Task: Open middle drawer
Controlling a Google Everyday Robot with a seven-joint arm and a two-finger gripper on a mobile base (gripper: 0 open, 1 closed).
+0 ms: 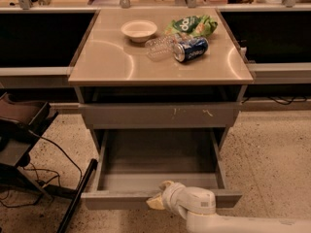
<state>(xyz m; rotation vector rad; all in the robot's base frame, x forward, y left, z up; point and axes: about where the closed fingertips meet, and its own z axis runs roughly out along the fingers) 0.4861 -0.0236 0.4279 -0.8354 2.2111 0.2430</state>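
Observation:
The middle drawer (pixel 160 157) is a wide, shallow grey drawer. It stands pulled out from the cabinet toward the camera and its grey box interior is bare. Its plain front (pixel 116 200) faces the bottom of the view. My gripper (pixel 158 197) is at the top edge of that front, a little right of its middle. The white wrist and arm (pixel 194 205) run off to the lower right. Above the drawer, the taller grey front with pale scratch marks (pixel 160 115) is shut.
On the cabinet top (pixel 112 62) are a white bowl (pixel 139 30), a clear plastic bottle (pixel 160 46), a blue can (pixel 190 49) on its side and a green chip bag (pixel 193 24). A dark stand with cables (pixel 29 149) stands on the floor at the left.

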